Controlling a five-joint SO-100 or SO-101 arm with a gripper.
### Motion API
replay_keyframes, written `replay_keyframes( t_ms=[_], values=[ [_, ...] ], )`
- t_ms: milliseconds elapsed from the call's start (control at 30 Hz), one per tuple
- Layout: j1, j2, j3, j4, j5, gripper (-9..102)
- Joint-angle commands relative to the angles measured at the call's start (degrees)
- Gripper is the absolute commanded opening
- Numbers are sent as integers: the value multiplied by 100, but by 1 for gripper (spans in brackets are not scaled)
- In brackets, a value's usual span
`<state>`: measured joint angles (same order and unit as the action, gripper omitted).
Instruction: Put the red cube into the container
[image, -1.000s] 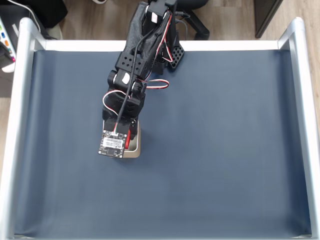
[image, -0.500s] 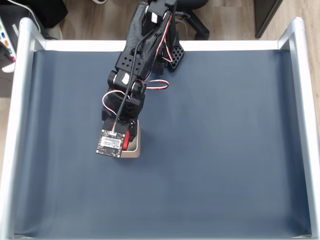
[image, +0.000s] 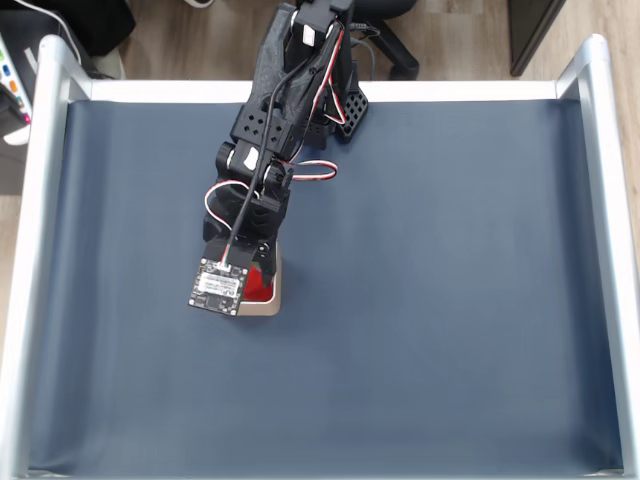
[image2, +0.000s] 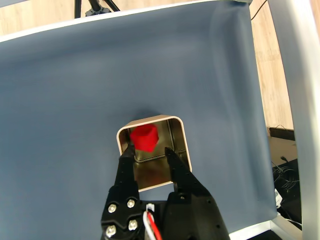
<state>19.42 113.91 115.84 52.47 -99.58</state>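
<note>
Release step: red cube (image2: 145, 138) lying inside the square metal tin (image2: 181, 132), far corner.
End effector (image2: 148, 150) hovering over the tin, fingers parted, holding nothing; next move is probably closing the fingers again.

Dark blue table mat (image: 450, 300) w/ silver tin (image2: 182, 140) on it.
</note>
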Motion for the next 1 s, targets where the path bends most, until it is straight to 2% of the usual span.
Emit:
replay_keyframes(
  t_ms=[0, 467, 800, 967],
  values=[
    [79, 176, -18, -97, 114, 23],
    [79, 272, 105, -237, 79, 24],
    [53, 554, 272, -246, -202, 0],
    [-9, 844, 264, -545, -114, 0]
  ],
)
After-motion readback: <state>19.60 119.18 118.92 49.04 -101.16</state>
